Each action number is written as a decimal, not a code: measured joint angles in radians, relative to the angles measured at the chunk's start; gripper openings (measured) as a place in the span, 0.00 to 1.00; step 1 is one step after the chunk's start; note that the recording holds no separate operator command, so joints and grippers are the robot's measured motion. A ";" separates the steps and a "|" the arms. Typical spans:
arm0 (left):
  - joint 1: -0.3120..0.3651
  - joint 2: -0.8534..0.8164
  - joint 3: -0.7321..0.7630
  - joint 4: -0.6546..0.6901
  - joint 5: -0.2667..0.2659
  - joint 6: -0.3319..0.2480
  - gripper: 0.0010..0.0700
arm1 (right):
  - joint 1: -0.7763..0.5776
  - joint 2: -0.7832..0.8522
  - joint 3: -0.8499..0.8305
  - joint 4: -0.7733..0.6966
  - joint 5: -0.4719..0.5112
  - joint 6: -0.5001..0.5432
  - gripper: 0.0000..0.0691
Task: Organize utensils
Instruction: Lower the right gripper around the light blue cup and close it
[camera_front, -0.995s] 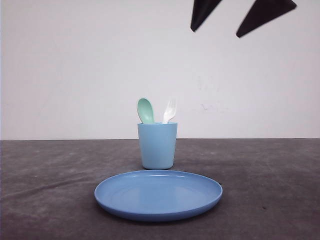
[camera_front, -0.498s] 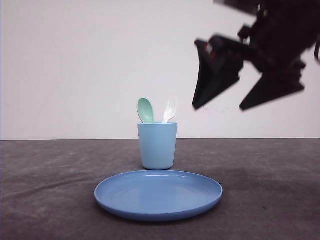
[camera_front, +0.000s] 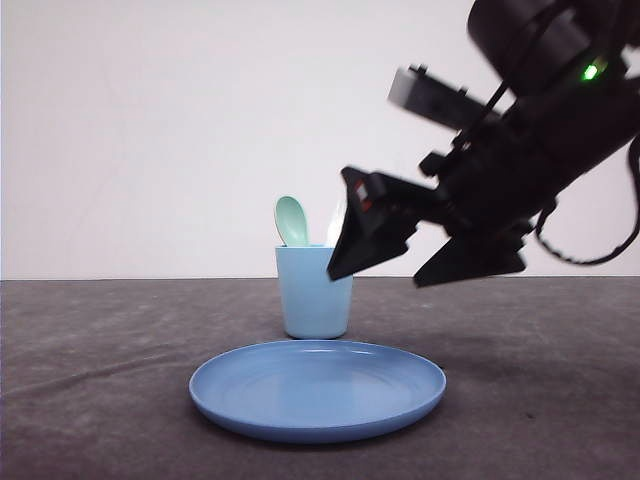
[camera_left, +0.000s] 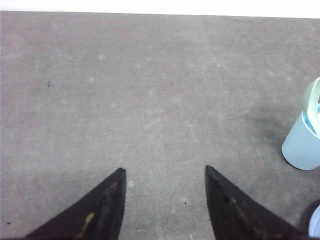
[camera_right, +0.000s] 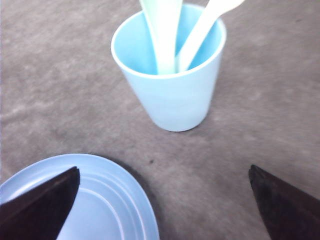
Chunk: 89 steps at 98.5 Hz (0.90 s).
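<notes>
No brand, label or readable writing on any item; the one mark is a lit green LED on the right arm (camera_front: 591, 71) housing.

Cup (camera_front: 314, 291) stands upright on the table (camera_front: 100, 400), just behind the plate (camera_front: 317, 389); in the front view cup base appears to meet plate rim. Spoon (camera_front: 291, 220) and fork (camera_front: 334, 228) both stand in the cup, heads up, spoon on the left, fork on the right. In the right wrist view both handles lean against the cup's inner wall and meet near the bottom.

Right gripper (camera_front: 428, 270) hangs in the air just right of the cup, above the table, tilted down toward the cup. Jaws spread wide, nothing between them. The left finger overlaps the cup rim and part of the fork in the front view (touching or merely in front: cannot tell).

Left gripper (camera_left: 165, 172) over bare table, jaws apart, holding nothing; cup at the edge of its view.

Open room: wide bare table left of cup and plate, and right of the plate under the right arm.

Surface is dark grey, matte, faintly mottled, with a few small specks. Plain white wall behind, meeting the table in a straight line.
</notes>
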 joint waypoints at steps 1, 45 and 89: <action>0.000 0.000 0.000 0.000 0.000 0.000 0.42 | 0.000 0.007 0.004 0.001 -0.002 0.000 0.99; 0.000 0.000 0.000 0.000 0.000 0.000 0.42 | -0.003 0.233 0.213 0.006 -0.019 -0.031 0.99; 0.000 0.000 0.000 0.000 0.000 0.000 0.42 | -0.006 0.407 0.447 -0.076 -0.026 -0.051 0.99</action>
